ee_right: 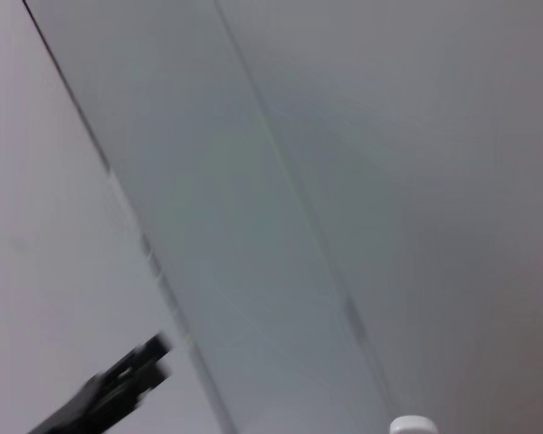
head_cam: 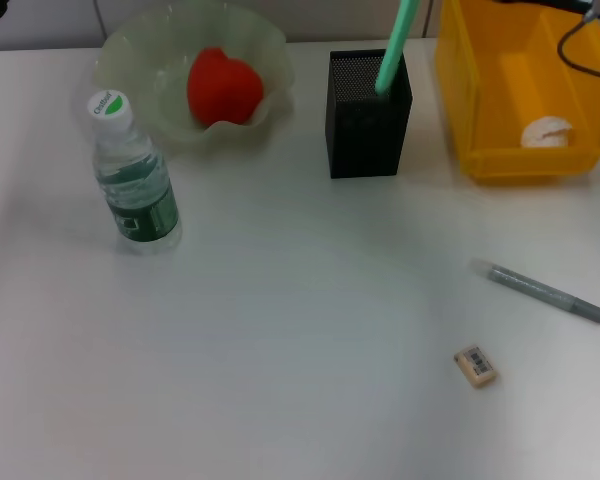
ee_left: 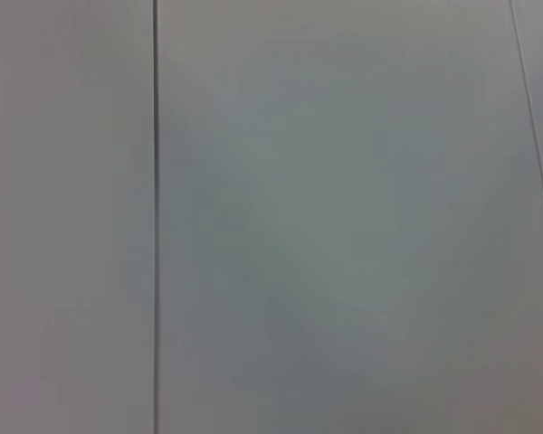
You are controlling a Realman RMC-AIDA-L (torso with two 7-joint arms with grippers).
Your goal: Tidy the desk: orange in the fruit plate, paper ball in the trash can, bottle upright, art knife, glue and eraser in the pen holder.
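White desk [head_cam: 280,350], mostly sorted. You have the eraser [head_cam: 476,365] lying flat on the robot's right, near the front, well apart from the pen holder [head_cam: 368,115]. Right arm is likely nearer. Neither gripper shows; you cannot tell their state.

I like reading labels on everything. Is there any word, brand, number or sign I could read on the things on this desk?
Bottle cap: green print, too blurred to read.
Bottle's dark green label: white marks, too small to read.
Eraser: a barcode label, bars only, digits unreadable.
Nothing else carries visible text.
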